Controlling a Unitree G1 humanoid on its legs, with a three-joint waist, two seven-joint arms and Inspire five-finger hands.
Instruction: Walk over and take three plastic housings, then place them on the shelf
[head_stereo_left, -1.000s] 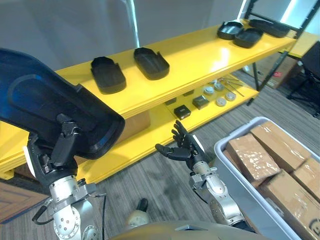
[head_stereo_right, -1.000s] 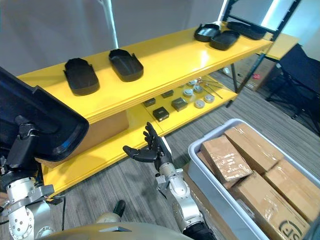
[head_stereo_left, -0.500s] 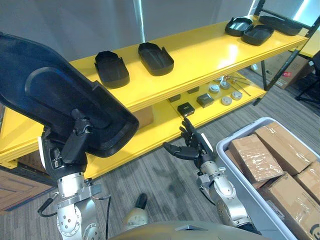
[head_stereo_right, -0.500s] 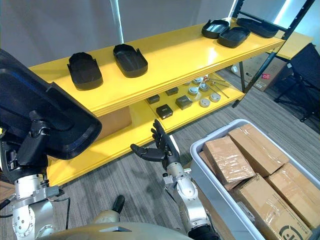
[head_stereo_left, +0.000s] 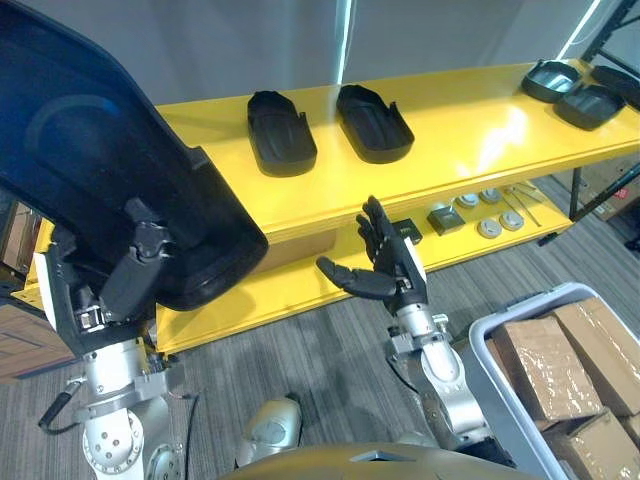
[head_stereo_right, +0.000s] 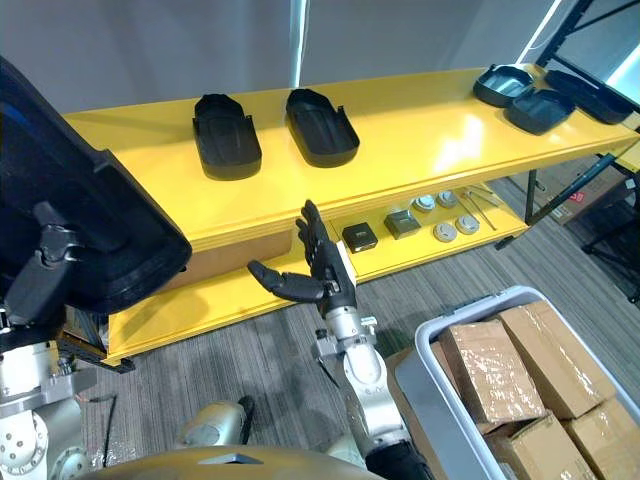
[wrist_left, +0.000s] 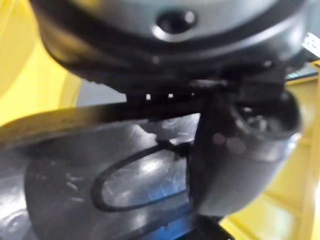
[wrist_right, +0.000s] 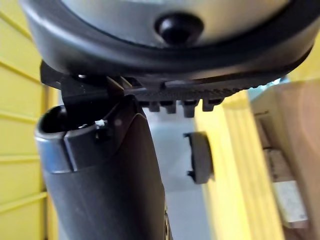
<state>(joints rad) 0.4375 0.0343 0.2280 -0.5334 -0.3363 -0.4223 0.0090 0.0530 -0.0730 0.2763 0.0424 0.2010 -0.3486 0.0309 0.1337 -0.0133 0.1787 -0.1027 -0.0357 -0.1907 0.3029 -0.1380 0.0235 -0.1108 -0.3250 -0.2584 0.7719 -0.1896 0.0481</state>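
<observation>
Now, with left hand (head_stereo_left: 125, 275) curled on the housing (head_stereo_left: 90, 170) and right hand (head_stereo_left: 392, 272) spread empty, mind the shelf (head_stereo_left: 470, 125) edge: the bulky part can strike it and slip.

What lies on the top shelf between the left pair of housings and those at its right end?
Nothing; that stretch of shelf is bare, in both eye views.

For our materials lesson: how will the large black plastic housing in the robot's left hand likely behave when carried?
The large black plastic housing is probably stiff: it holds its moulded shape though the left hand grips just one edge. Likely light for its size, being a thin hollow shell. Its shiny surface may slip.
</observation>
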